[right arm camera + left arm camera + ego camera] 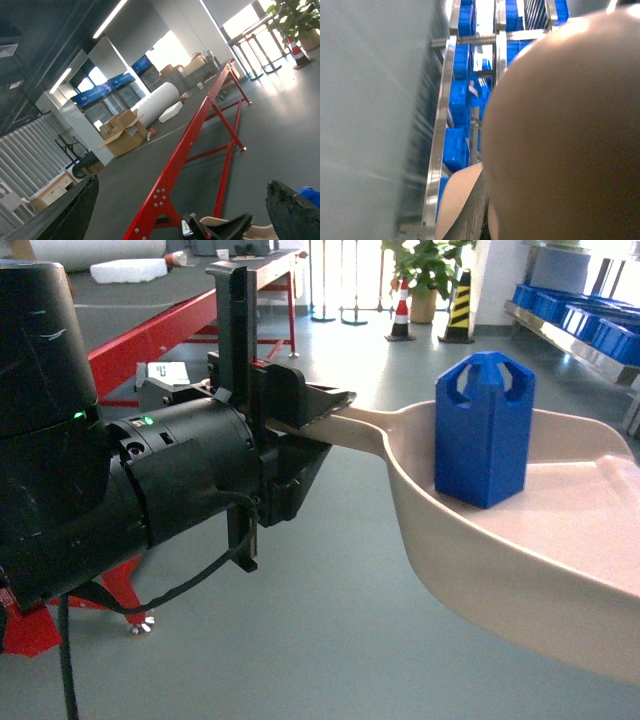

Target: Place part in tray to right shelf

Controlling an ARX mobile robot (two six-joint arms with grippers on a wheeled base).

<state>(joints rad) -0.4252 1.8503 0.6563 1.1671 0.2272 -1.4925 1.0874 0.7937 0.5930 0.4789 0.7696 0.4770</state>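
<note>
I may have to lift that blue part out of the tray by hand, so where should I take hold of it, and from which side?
Take the blue part by its flat side walls, below the arched cut-outs, coming straight down from above. It stands upright near the handle end of the tray, whose raised rim would likely block a low approach from the side, while its top stands clear.

part upright in tray (shelf behind)

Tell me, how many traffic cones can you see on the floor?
2. One red-and-white traffic cone stands beside the potted plant; one yellow-and-black striped cone stands just to its right. Others may be hidden behind the arm.
</note>
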